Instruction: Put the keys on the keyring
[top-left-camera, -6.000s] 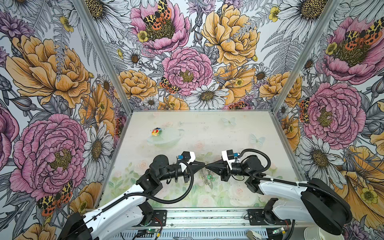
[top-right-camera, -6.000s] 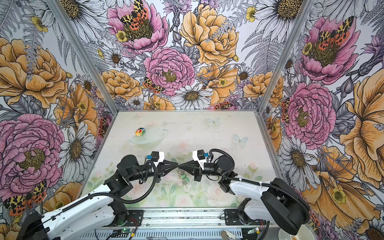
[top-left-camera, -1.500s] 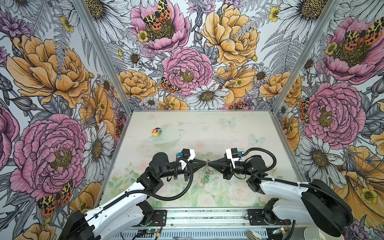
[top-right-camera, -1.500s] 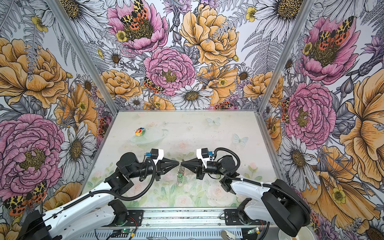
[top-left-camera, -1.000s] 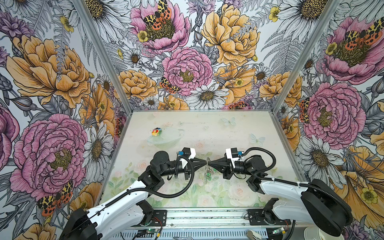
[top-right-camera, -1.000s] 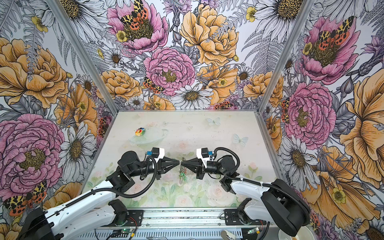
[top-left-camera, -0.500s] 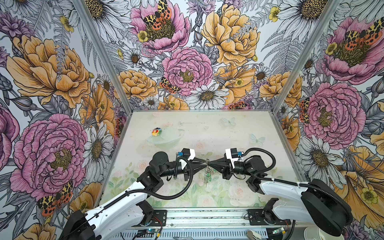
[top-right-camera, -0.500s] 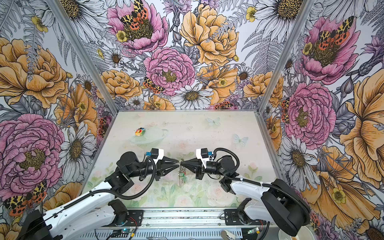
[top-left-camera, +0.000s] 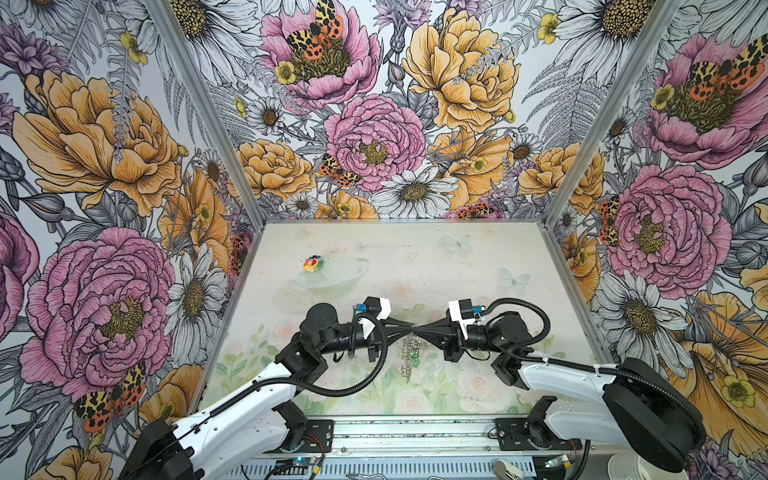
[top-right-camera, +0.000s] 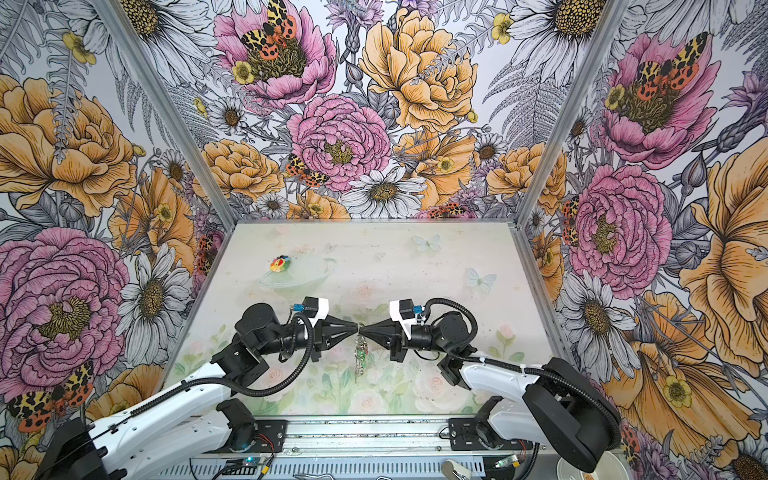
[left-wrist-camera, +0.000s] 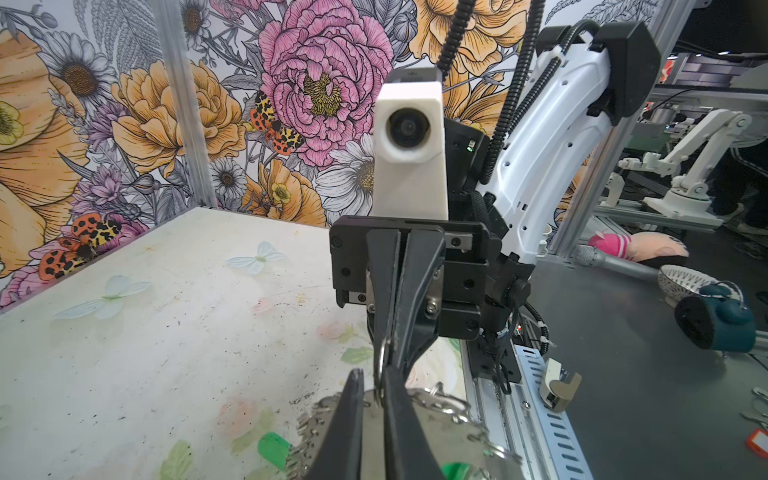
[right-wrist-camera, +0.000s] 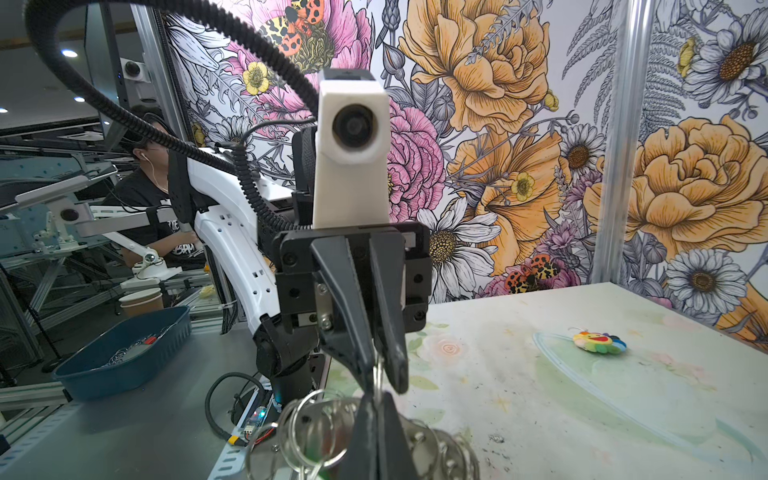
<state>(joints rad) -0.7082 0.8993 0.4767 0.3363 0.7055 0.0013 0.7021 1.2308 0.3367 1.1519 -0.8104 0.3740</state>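
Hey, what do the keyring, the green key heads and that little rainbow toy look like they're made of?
The keyring: loops look like bright steel wire, shiny and reflective; its flat band is shiny silver, looks like metal too. The key heads: matte green plastic, evenly coloured. The toy: probably soft rubber or plastic, glossy.

The keyring (left-wrist-camera: 449, 436) runs off the frame edge (keys (left-wrist-camera: 273, 445) mostly hidden behind it)
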